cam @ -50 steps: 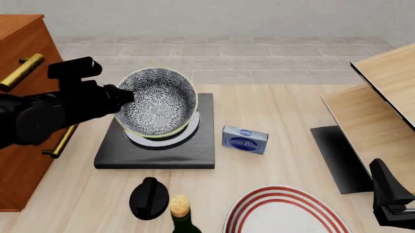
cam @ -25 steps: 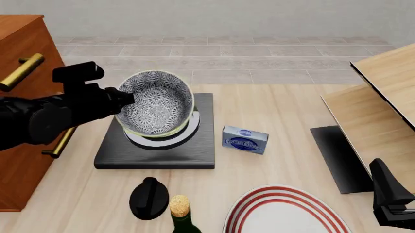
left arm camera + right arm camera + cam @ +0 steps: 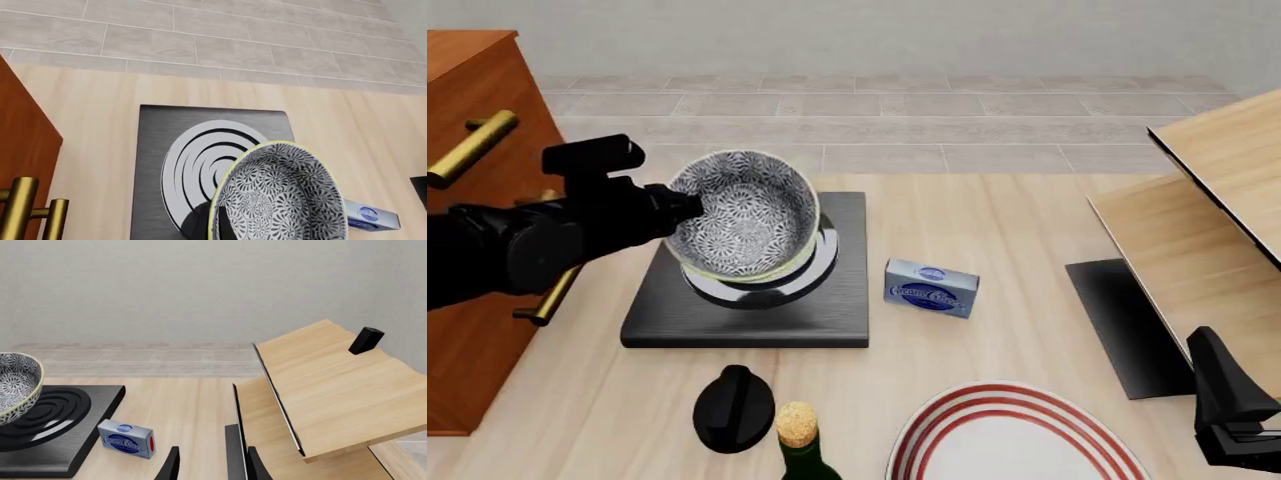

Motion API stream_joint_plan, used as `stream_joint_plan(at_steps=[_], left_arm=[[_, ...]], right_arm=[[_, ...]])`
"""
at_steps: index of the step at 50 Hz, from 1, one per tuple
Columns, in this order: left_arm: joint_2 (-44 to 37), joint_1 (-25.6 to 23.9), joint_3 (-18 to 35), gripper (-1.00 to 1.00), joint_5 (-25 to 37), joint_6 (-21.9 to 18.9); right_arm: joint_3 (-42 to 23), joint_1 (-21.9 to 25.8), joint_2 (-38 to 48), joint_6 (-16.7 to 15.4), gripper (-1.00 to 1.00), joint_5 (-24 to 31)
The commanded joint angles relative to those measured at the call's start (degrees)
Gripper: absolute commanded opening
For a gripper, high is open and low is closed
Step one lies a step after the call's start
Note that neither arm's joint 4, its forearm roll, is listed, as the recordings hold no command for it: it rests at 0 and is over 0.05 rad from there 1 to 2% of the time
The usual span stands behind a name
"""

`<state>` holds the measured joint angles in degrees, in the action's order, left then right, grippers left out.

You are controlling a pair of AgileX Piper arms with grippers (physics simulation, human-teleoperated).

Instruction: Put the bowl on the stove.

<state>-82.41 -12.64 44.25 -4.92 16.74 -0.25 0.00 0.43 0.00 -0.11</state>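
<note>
left claw grips the bowl rim over the stove, its fingertips hidden; right claw open, mostly cropped.

The bowl in the left claw looks like glazed ceramic, smooth and faintly glossy. Under it the stove is matt brushed black with shiny silver metallic rings. The counter is pale, smooth wood grain; the cabinet behind the left claw is reddish polished wood with brassy metal handles. Both claws are matt black plastic. Near the right claw, the plate is glossy white
</note>
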Motion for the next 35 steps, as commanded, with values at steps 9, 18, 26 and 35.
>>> stream_joint_plan(at_steps=[9, 18, 26, 35], left_arm=[[-3.4, -0.5, 1.1, -1.00, -2.7, -0.4], [-4.5, -0.5, 1.3, -1.00, -3.8, -0.3], [-5.2, 0.0, 1.4, -1.00, -4.8, -0.4], [-6.6, 1.1, 1.5, -1.00, -6.0, -0.7]], right_arm=[[0.0, 0.0, 0.0, 0.0, 1.00, 0.0], [0.0, 0.0, 0.0, 0.0, 1.00, 0.0], [0.0, 0.0, 0.0, 0.0, 1.00, 0.0], [0.0, 0.0, 0.0, 0.0, 1.00, 0.0]])
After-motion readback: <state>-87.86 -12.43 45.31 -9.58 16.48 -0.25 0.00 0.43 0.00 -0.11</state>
